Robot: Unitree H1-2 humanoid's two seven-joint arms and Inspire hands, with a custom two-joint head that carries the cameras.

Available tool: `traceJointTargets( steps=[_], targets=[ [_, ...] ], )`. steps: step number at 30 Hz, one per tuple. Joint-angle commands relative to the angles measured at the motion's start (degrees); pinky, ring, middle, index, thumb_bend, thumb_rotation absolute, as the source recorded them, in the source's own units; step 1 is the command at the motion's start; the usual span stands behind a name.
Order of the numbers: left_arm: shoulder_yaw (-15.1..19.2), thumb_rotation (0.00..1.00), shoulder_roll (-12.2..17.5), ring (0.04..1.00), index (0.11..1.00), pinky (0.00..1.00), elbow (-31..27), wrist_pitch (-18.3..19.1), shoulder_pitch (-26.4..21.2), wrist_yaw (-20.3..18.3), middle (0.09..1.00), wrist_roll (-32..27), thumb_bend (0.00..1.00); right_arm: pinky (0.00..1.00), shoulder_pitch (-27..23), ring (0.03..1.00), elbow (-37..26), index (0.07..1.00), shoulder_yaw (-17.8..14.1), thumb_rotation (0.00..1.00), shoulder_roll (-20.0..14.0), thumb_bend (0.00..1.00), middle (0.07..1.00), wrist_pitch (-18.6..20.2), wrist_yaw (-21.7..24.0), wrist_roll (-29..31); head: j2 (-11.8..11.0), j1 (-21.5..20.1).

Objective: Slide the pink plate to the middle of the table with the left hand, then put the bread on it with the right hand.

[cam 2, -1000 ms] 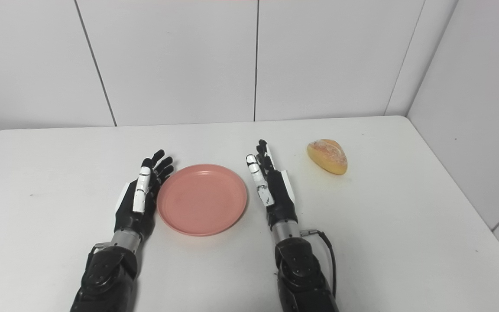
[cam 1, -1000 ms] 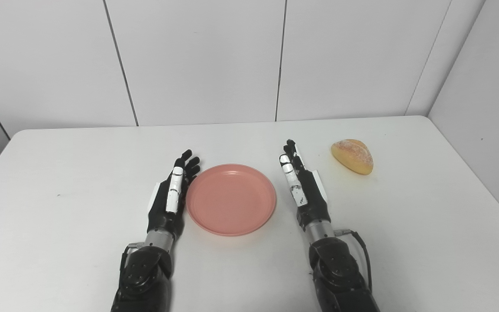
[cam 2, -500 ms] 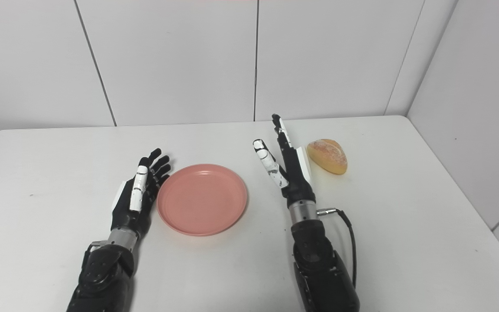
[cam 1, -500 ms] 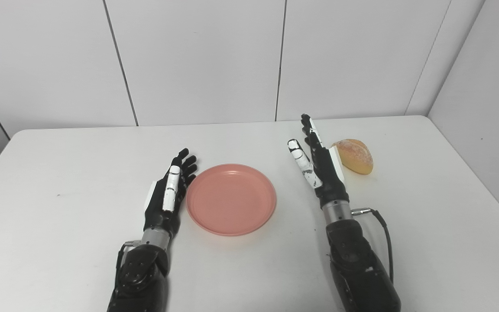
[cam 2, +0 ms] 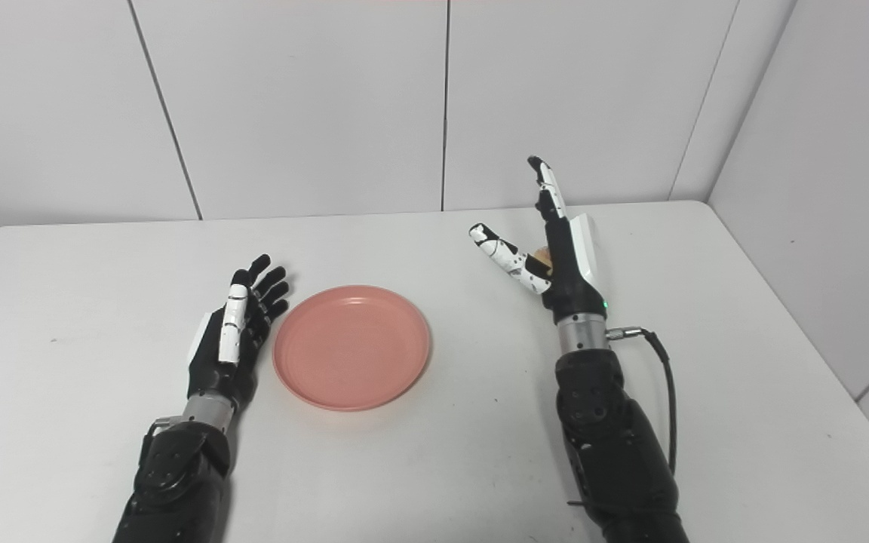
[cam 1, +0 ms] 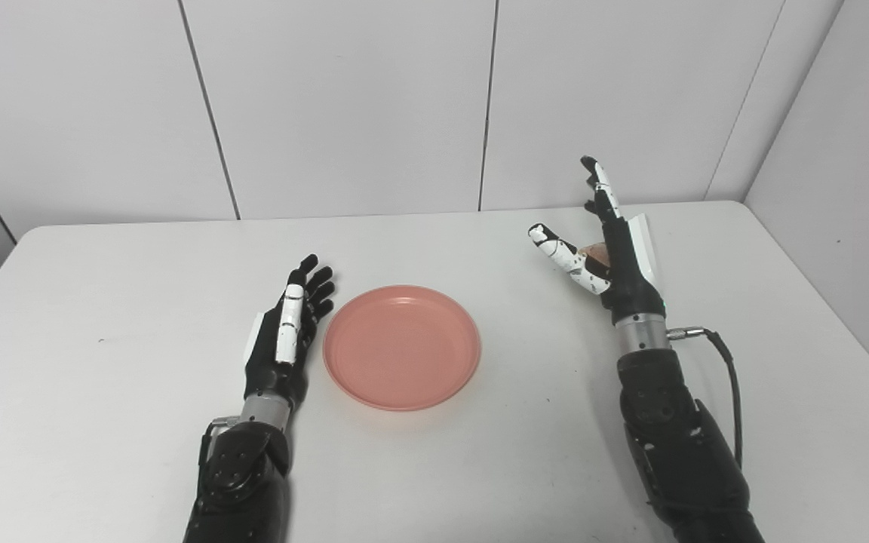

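The pink plate (cam 1: 402, 347) sits mid-table. The left hand (cam 1: 284, 339) lies just beside its left rim, fingers spread, holding nothing. The right hand (cam 1: 608, 253), raised and spread wide, hides most of the bread (cam 1: 594, 251) toward the table's right edge
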Motion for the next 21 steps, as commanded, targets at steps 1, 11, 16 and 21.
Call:
traceJointTargets(
  steps=[1,11,16,21],
  targets=[
    [0.27,1.00,-0.27,0.909,0.909,0.91,0.26,-1.07,-0.79,-1.36,0.900,-1.26,0.48,0.85,-3.33,0.936,-1.00,0.944,-0.84,0.67,-1.19,0.64,0.965,1.84,-1.96,-1.66,-0.03,0.00],
    [1.34,1.00,-0.54,0.884,0.873,0.87,1.44,-3.99,-1.06,-2.94,0.875,-3.84,0.49,0.75,-5.05,0.876,2.07,0.929,-0.23,0.52,-4.05,0.67,0.936,7.18,-5.01,-7.51,0.05,-0.75],
    [1.17,1.00,-0.27,0.883,0.868,0.87,1.60,-4.07,-0.97,-3.55,0.870,-3.90,0.50,0.75,-5.84,0.869,3.85,0.901,0.37,0.42,-5.85,0.72,0.917,8.05,-5.62,-9.07,0.22,-1.01],
    [1.41,1.00,-0.30,0.886,0.871,0.87,1.83,-4.24,-0.95,-4.19,0.873,-4.14,0.49,0.73,-6.30,0.853,5.27,0.884,1.53,0.40,-7.59,0.75,0.895,11.33,-4.51,-11.09,0.30,-1.15]
  ],
)
